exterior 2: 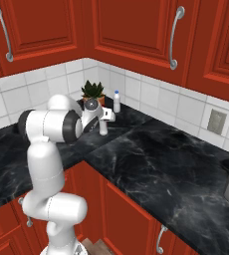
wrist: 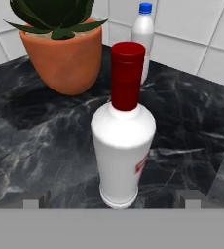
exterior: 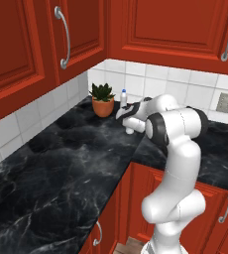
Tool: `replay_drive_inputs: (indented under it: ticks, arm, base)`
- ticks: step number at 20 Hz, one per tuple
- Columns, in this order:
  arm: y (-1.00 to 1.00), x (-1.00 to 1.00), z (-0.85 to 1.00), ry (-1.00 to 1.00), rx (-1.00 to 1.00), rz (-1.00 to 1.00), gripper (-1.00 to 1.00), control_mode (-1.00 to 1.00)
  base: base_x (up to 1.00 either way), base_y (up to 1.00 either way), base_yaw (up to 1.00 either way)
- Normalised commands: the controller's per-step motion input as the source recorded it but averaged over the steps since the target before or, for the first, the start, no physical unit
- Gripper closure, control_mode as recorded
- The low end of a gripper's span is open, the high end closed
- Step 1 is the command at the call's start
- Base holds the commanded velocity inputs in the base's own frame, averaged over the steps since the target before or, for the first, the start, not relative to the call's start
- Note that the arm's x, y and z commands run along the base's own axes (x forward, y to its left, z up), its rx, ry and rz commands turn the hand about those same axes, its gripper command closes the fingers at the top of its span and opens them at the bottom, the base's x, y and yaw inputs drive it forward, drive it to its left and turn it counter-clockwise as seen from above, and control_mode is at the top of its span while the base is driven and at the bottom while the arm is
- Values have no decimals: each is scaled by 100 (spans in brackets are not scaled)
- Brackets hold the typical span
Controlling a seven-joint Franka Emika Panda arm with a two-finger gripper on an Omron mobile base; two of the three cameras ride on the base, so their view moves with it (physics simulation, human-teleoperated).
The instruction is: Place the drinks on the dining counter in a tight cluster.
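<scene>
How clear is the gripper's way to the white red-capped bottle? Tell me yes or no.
Probably yes. The white red-capped bottle stands upright on the black marbled worktop, centred between the open jaws of the gripper. The terracotta plant pot and the small blue-capped bottle stand behind it, apart.

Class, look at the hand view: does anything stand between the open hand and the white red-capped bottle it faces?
Nothing visible does. The white red-capped bottle stands upright right before the hand, centred between its fingertips. The potted plant and the blue-capped bottle stand behind it, nearer the tiled wall.
</scene>
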Motion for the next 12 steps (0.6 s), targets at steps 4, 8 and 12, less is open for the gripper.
replay_drive_inputs:
  ticks: [4, 8, 12]
  arm:
    - [-1, 12, -5, 0, 0, 0, -100, -100]
    - [0, 12, -7, 0, 0, 0, -100, -100]
    - [0, 11, -8, 0, 0, 0, -100, -100]
  base:
    - [0, 0, 0]
    - [0, 0, 0]
    - [0, 0, 0]
